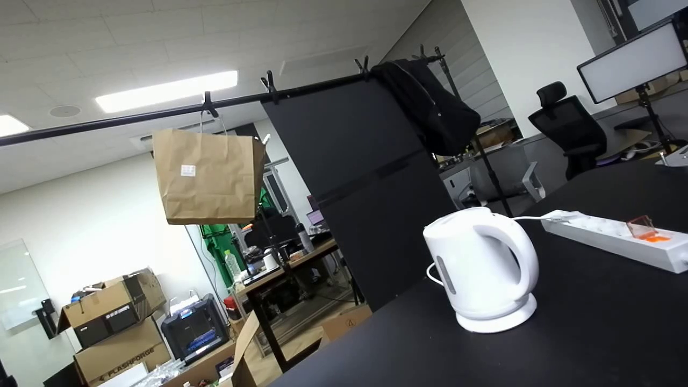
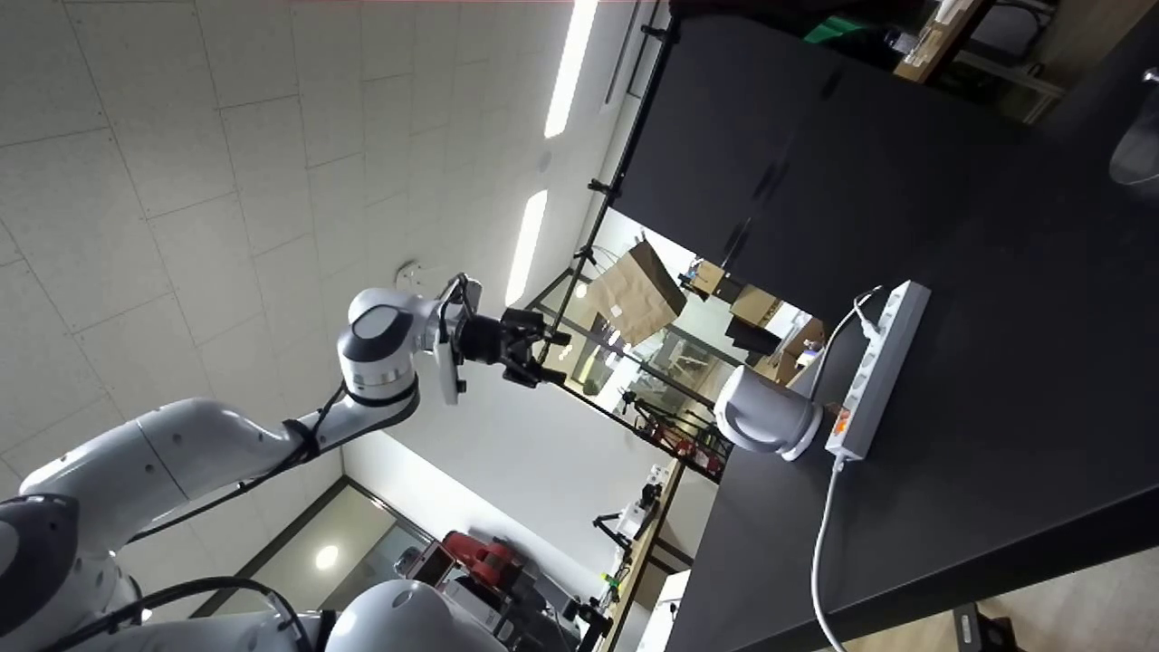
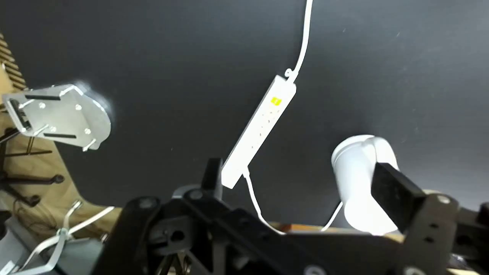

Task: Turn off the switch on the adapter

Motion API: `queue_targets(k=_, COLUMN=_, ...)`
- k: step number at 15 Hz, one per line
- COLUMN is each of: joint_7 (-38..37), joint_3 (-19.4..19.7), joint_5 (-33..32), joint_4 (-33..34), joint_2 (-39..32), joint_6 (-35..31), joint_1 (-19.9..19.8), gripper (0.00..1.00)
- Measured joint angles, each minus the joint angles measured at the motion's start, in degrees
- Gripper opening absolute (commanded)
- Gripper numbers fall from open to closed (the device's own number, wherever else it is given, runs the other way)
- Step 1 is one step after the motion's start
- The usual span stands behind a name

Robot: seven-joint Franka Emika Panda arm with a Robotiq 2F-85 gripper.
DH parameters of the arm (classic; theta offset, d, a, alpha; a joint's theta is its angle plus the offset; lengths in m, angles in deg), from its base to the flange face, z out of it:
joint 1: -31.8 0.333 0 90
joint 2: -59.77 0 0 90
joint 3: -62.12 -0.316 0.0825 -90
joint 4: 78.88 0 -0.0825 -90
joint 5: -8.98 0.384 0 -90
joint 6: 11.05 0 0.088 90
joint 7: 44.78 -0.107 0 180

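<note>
The adapter is a long white power strip (image 1: 607,230) lying on the black table; it also shows in an exterior view (image 2: 876,376) and the wrist view (image 3: 256,133). Its orange switch (image 1: 657,238) sits near one end, with a clear reddish flap standing up beside it. The switch also shows in an exterior view (image 2: 842,420) and looks yellow in the wrist view (image 3: 276,101). Its on or off position cannot be told. My gripper (image 2: 561,357) is open and empty, high above the table and apart from the strip. In the wrist view the fingers (image 3: 300,172) are wide apart.
A white kettle (image 1: 473,269) stands upright beside the strip, also in the wrist view (image 3: 351,183). A white cable (image 2: 822,543) leaves the strip's switch end; a plugged cord (image 3: 254,198) leaves the other. A grey metal plate (image 3: 61,114) lies near the table's edge. A black panel (image 1: 365,183) hangs behind.
</note>
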State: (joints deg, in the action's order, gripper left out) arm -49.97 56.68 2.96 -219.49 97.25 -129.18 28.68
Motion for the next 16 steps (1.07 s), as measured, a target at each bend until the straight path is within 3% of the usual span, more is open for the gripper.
queue_targets(k=3, joint_7=-0.22, joint_3=1.18, joint_5=-1.08, joint_4=-1.0, joint_2=-0.13, joint_6=-7.76, joint_1=-1.66, gripper=1.0)
queue_targets(k=16, joint_7=0.19, joint_3=1.41, joint_5=-0.99, joint_4=-1.26, joint_2=-0.33, joint_6=-8.36, joint_1=-1.38, gripper=1.0)
